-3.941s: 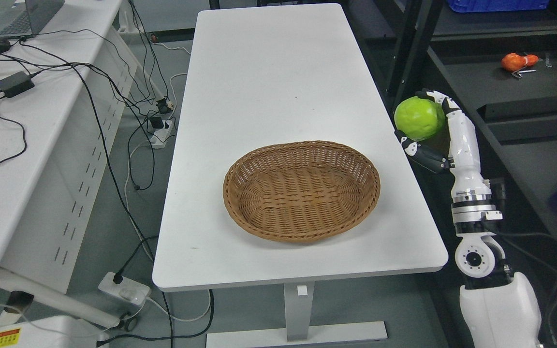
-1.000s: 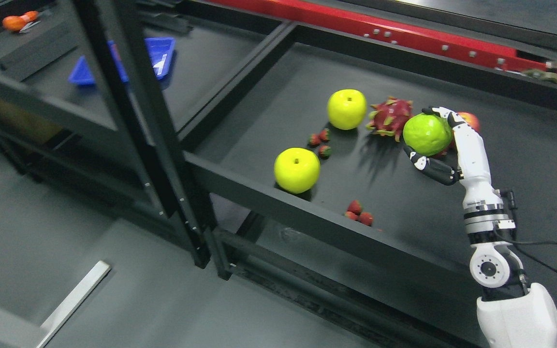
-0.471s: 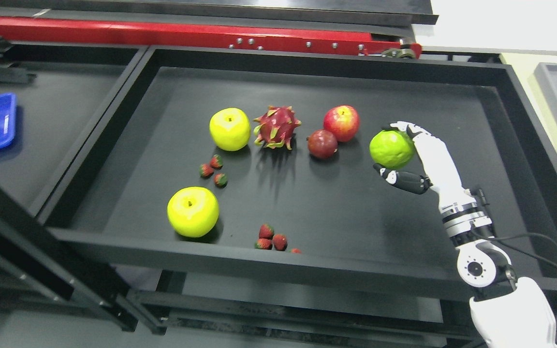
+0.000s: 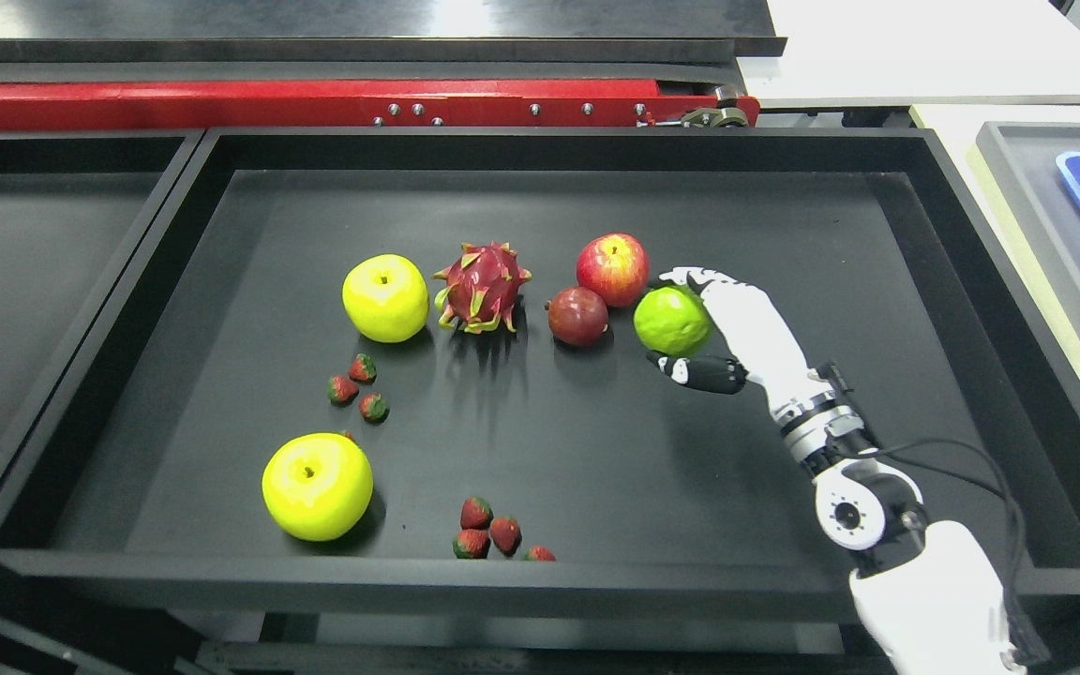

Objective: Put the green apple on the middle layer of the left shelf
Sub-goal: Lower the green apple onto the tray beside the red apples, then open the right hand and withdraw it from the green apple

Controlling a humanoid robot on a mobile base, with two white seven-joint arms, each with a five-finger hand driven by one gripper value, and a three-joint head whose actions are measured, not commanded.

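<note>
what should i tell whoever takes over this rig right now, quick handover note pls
Right hand: shut on the green apple, thumb under it, fingers over the top. Left hand: not in view.

Green apple: over the black shelf tray, right beside the red apple and near the dark red fruit. Whether it touches the tray floor yet cannot be told.

Also on the tray: dragon fruit, two yellow apples, scattered strawberries.

Done: apple carried to the shelf.
Left: set it down clear of the red apple, open the fingers, withdraw the arm.
</note>
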